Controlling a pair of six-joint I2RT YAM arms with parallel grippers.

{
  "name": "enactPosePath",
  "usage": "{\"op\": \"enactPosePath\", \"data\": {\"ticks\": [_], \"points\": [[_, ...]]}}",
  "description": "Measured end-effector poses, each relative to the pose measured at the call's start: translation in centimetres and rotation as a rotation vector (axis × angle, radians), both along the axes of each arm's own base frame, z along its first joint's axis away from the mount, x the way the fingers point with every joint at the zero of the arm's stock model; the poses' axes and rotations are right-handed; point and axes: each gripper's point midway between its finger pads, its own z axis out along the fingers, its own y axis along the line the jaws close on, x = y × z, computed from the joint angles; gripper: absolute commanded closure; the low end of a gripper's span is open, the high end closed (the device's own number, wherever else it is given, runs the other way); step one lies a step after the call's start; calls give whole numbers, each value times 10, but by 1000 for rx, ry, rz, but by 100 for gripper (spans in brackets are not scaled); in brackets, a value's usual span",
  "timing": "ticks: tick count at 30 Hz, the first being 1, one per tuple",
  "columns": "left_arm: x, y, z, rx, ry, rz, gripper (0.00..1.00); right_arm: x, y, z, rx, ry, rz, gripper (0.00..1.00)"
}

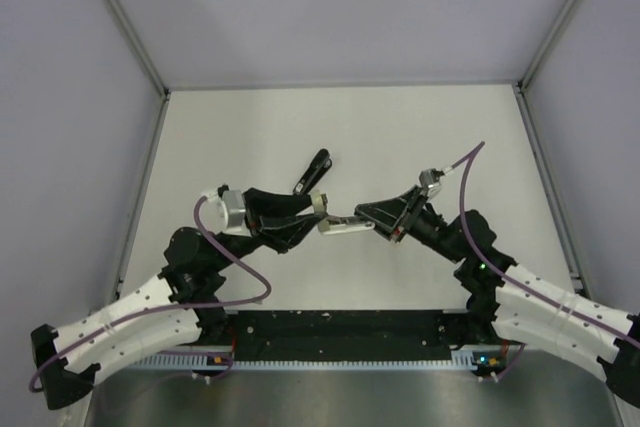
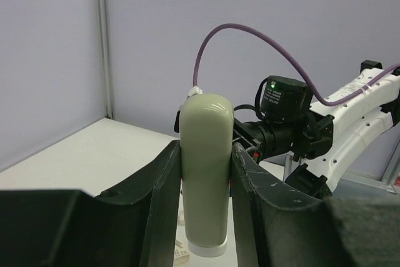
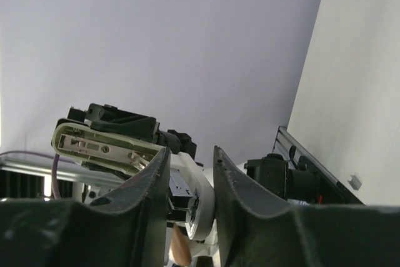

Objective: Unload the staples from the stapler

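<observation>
One grey-green bar [image 2: 206,179] sits clamped in the left pincer [image 2: 206,151] (black stapler [image 1: 312,172] just beside it); the right pincer [image 3: 190,154] looks narrow, and whether it is gripping I cannot tell.

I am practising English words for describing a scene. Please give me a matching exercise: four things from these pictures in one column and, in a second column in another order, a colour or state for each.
Things:
1. left tool
2. stapler
3. right arm's cable
4. table

Descriptions:
A. white
B. purple
C. black, slim, just beyond the left tool in the top view
D. shut on the grey-green bar

Pairs: 1-D, 2-C, 3-B, 4-A
</observation>
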Motion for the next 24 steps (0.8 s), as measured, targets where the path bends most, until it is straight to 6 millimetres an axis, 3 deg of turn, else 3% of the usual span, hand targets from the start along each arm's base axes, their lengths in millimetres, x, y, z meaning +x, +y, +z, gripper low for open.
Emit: {"op": "enactPosePath", "data": {"ticks": [4, 12, 24], "points": [[-2, -1, 0, 12, -29, -3, 100, -1, -3, 5, 17, -4, -7, 100], [3, -14, -23, 107, -22, -16, 100, 1, -2, -10, -42, 15, -17, 100], [9, -51, -80, 362, 27, -111, 100, 3, -1, -21, -200, -9, -21, 100]]}}
